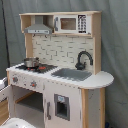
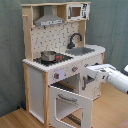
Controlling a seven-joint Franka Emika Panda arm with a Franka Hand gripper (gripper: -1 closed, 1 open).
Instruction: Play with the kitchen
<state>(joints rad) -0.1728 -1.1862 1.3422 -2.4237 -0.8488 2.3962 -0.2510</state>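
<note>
Grey curtain backs the kitchen (image 2: 60,60), whose open oven door (image 2: 70,102) lies just below-left of the gripper (image 2: 91,75) in the second exterior view, finger state untellable.

Arm (image 2: 114,79) cut off by the second exterior view's right edge; end effector (image 2: 86,79) indistinct.

Play kitchens: one stood in both exterior views, white and light wood (image 1: 60,75).
Pots: one sat on the hob (image 2: 48,56).
Faucets: one, black (image 1: 83,59).
Sinks: one, grey (image 1: 71,74).
Microwaves: one (image 1: 71,23).
Range hoods: one (image 2: 49,20).
Robot arms: one, at the second exterior view's right (image 2: 112,77).
</note>
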